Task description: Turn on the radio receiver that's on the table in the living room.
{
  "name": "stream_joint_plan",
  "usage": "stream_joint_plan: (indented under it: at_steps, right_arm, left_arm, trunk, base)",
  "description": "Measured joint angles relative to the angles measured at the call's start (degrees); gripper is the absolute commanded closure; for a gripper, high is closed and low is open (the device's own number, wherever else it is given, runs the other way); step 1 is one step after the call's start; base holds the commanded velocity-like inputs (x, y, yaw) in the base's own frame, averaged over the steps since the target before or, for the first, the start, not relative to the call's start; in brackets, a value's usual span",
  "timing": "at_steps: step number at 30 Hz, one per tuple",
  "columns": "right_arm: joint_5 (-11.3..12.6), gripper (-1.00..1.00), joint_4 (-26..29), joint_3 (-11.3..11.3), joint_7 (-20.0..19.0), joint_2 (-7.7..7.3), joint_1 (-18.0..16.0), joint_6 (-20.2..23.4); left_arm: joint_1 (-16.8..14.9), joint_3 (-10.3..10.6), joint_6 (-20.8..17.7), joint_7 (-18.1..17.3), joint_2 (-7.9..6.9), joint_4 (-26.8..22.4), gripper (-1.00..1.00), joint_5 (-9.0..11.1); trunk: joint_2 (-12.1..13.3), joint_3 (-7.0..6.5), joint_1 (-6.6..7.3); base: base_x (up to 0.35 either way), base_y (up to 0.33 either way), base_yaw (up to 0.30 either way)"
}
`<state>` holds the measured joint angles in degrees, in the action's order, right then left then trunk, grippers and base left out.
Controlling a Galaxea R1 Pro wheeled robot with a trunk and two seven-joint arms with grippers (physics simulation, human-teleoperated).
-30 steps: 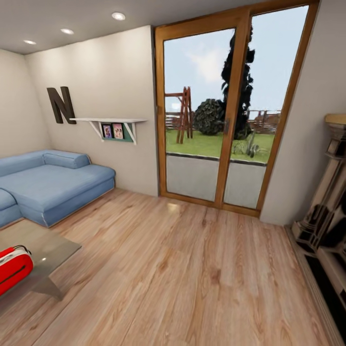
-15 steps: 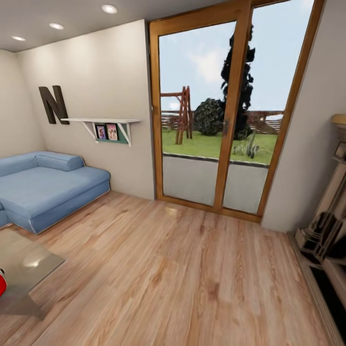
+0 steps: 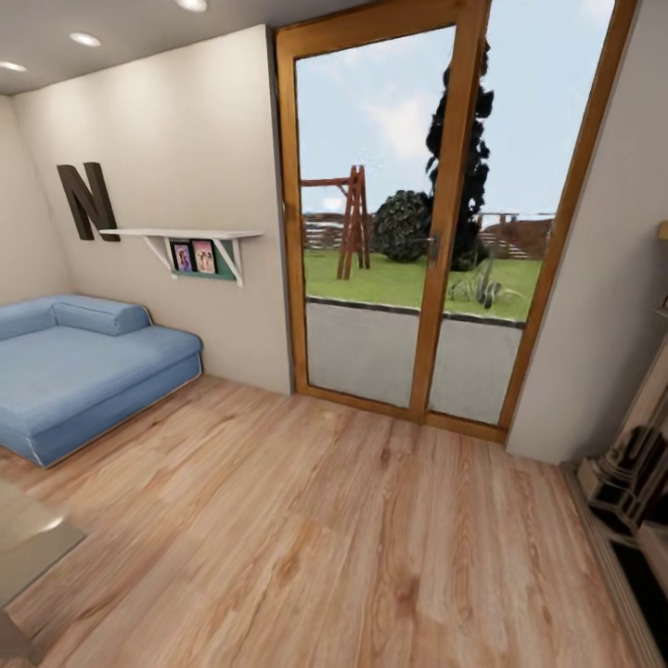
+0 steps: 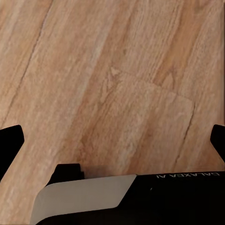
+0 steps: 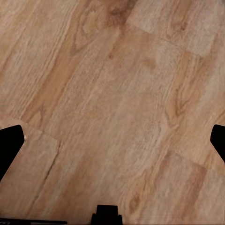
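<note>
The radio receiver is out of view. Only a corner of the grey glossy table (image 3: 26, 549) shows, at the lower left edge of the head view. The living room's light wood plank floor (image 3: 353, 538) spreads ahead of me. In the left wrist view my left gripper (image 4: 112, 140) hangs over bare planks, its dark fingertips (image 4: 10, 140) far apart, open and holding nothing. The right gripper (image 5: 112, 140) is likewise open above the floor, with its fingertips (image 5: 9, 143) at the picture's sides.
A blue sofa (image 3: 74, 371) stands at the left wall under a white shelf (image 3: 186, 239) and a dark letter N (image 3: 85, 199). A wood-framed glass door (image 3: 417, 232) is straight ahead. The fireplace surround (image 3: 640, 473) lines the right edge.
The head view has moved straight ahead and closed on the door. With that, the red radio and most of the table slid out at the lower left.
</note>
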<state>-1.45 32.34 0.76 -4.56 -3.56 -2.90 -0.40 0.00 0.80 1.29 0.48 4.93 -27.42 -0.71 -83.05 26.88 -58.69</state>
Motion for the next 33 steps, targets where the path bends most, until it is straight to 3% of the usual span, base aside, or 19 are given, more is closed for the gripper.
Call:
stream_joint_plan:
  at_steps: [5, 33]
  right_arm:
    - [0.07, -1.0, 0.04, 0.33, -2.58, -0.87, 0.01, -0.04]
    - [0.02, -1.0, 0.08, 0.27, -2.38, -1.1, 0.01, -0.08]
  left_arm:
    - [0.0, 0.0, 0.0, 0.0, 0.0, 0.0, -1.0, 0.0]
    - [0.0, 0.0, 0.01, 0.0, 0.0, -0.03, -1.0, 0.0]
  trunk:
    - [0.0, 0.0, 0.0]
    - [0.0, 0.0, 0.0]
  base:
    - [0.326, -0.131, 0.0]
    - [0.326, -0.123, 0.017]
